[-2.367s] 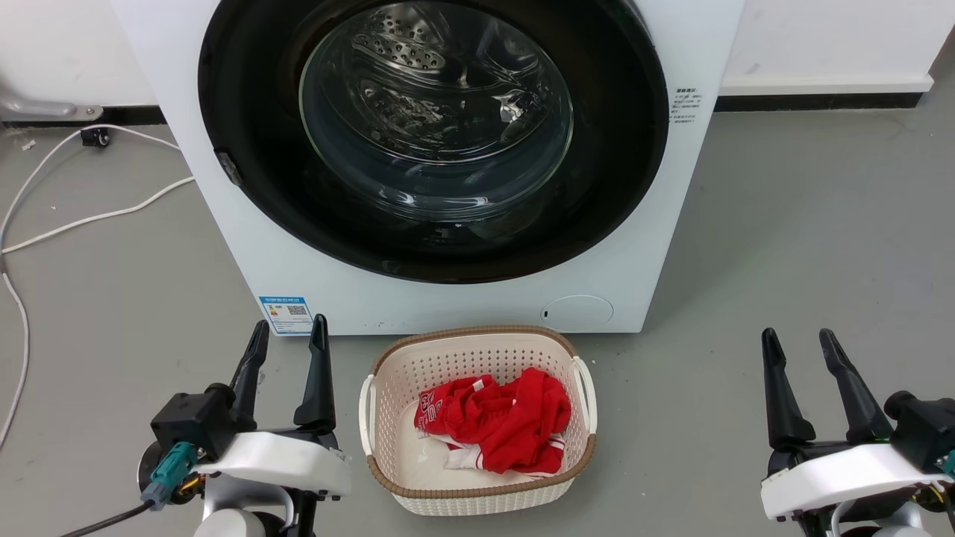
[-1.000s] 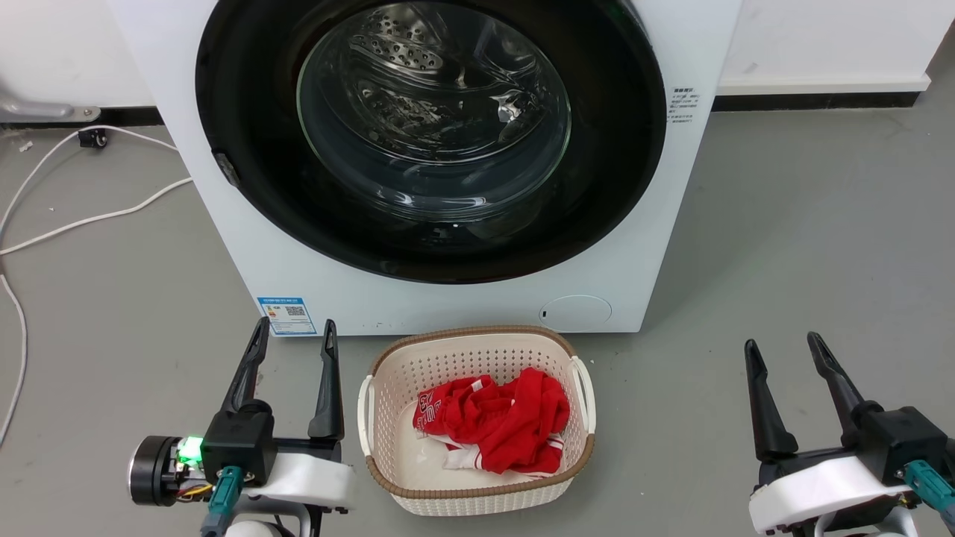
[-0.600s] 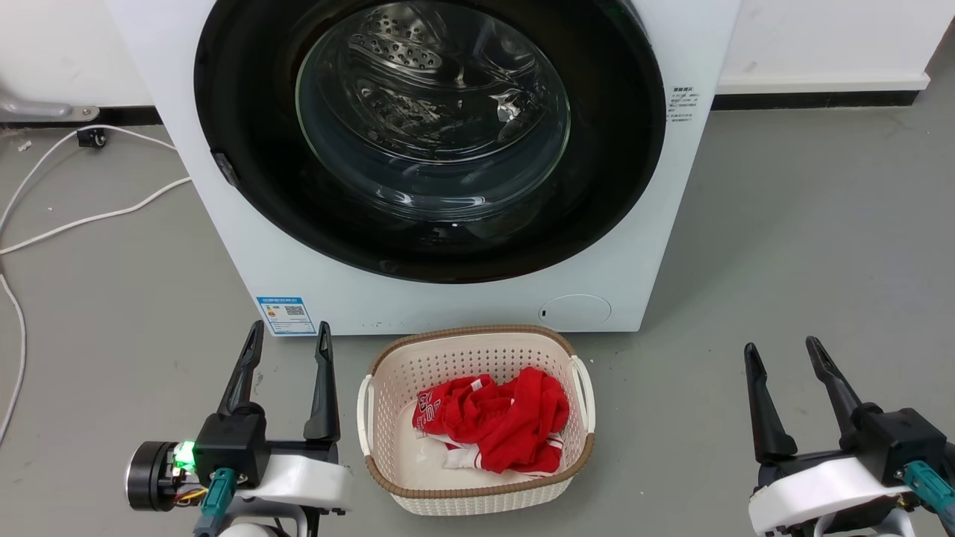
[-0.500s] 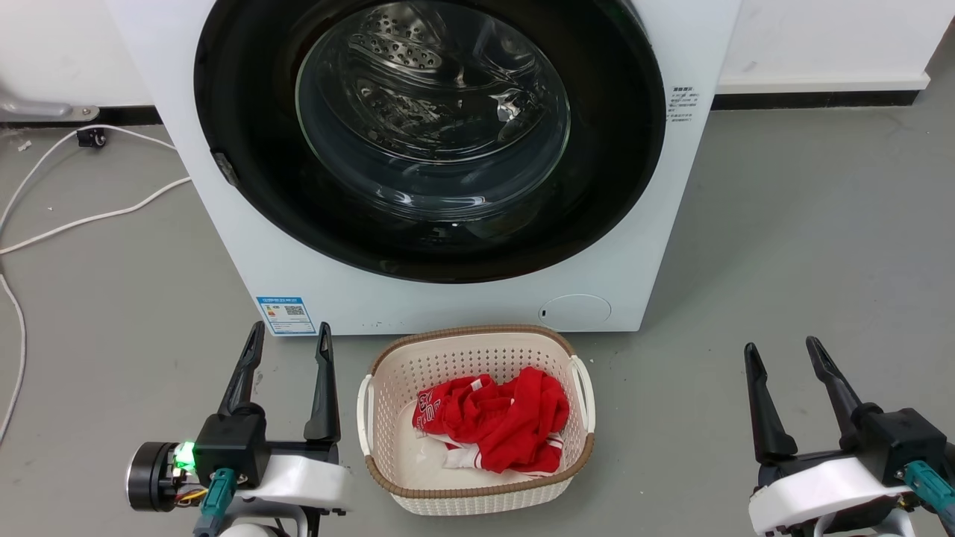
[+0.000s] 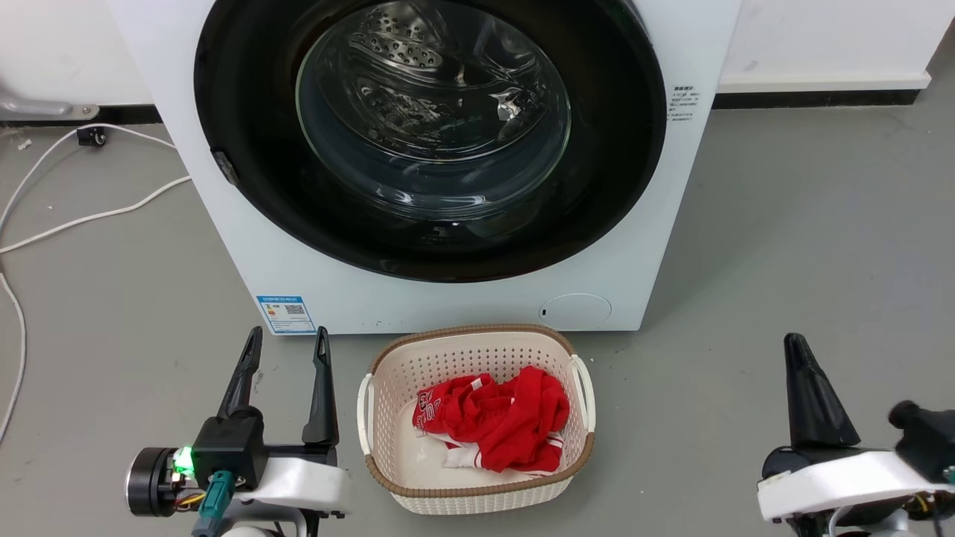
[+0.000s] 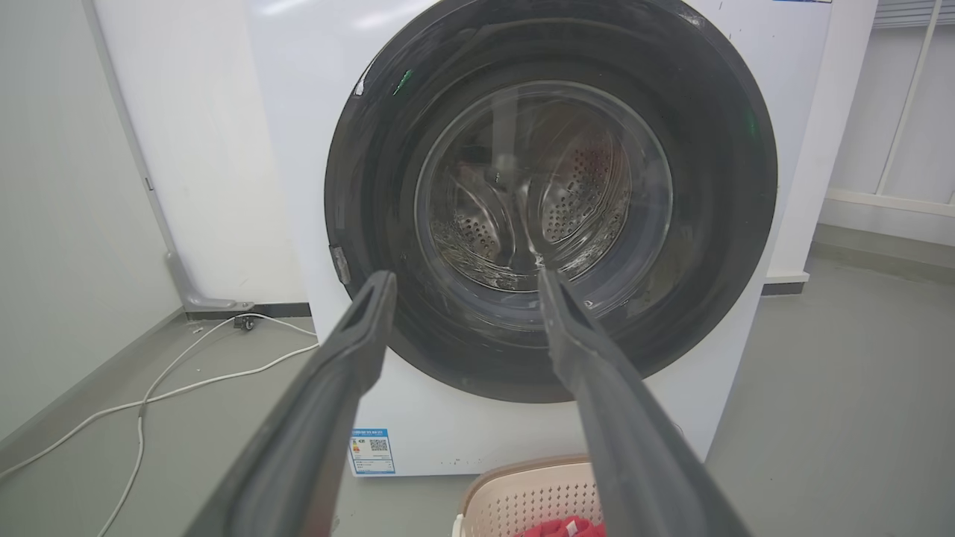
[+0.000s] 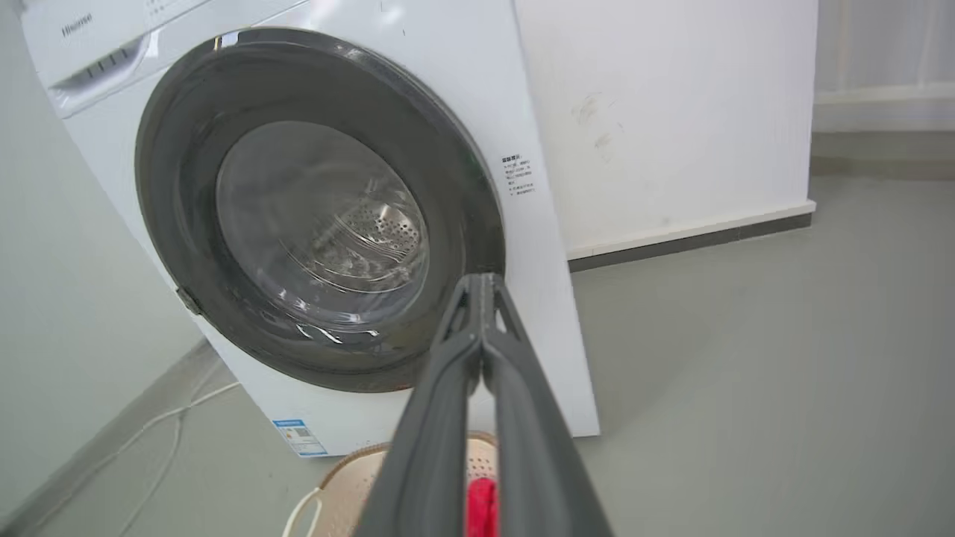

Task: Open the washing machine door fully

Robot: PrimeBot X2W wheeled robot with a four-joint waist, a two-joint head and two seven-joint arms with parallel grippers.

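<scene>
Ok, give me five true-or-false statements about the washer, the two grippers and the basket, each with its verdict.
1. The large round glossy black washing machine door sits shut on the white front-loading washing machine. True.
2. The left gripper is clamped on the door's rim. False: it is open, holds nothing and is apart from the door.
3. The right gripper has its two fingers pressed together. True.
4. The white perforated plastic basket is empty. False: a crumpled red garment lies in it.
5. A white cable lies on the grey floor to the left of the machine. True.
</scene>
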